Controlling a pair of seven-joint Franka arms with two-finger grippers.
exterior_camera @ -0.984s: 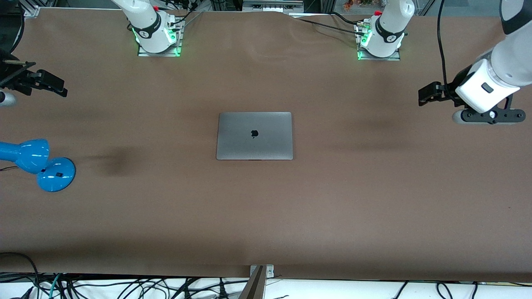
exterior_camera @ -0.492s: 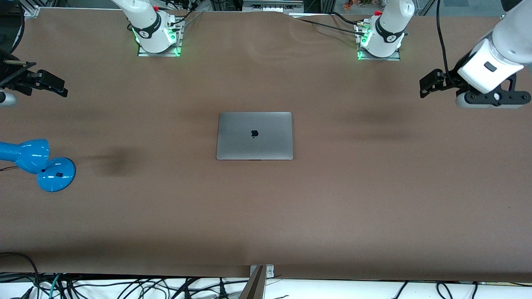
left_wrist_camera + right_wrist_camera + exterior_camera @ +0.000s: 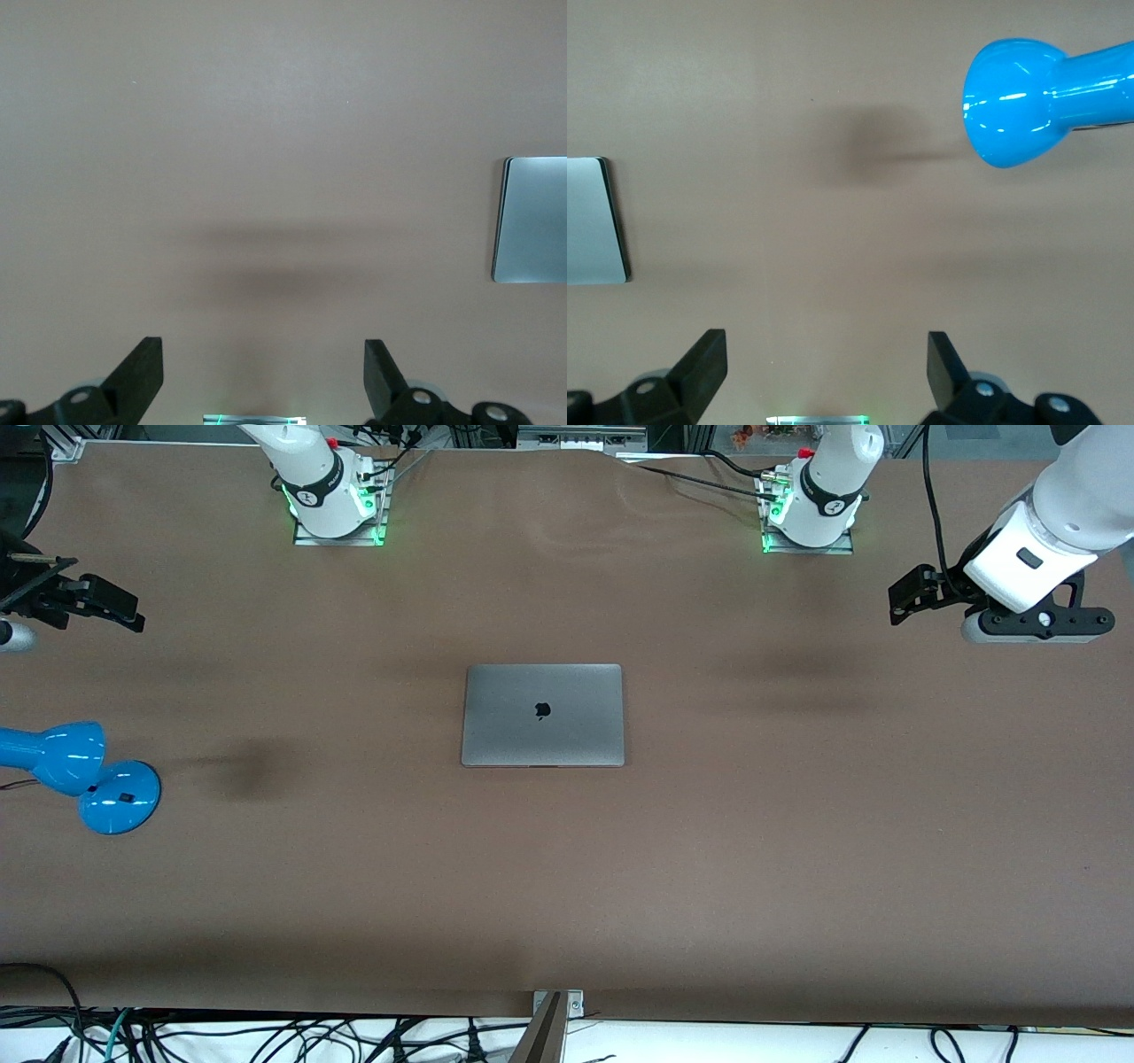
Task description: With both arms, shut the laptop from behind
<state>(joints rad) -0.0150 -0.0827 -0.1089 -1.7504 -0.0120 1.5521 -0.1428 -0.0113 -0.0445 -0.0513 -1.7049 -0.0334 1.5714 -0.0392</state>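
While I held both grippers spread and empty, left gripper (image 3: 905,595) and right gripper (image 3: 113,607) sat well apart from the shut laptop (image 3: 542,715) lying midway between them.

Front view: set high, facing the arm bases, the whole table (image 3: 797,850) is taken in from well above.
Left wrist view: aimed straight down at bare table (image 3: 266,133) past the left claw (image 3: 263,376), from high up.
Right wrist view: aimed straight down likewise past the right claw (image 3: 827,367).
Shared: the laptop (image 3: 542,715) is caught at an edge of both wrist views (image 3: 532,220) (image 3: 594,221); the blue lamp (image 3: 80,771) is shared by the front and right wrist views (image 3: 1036,102).
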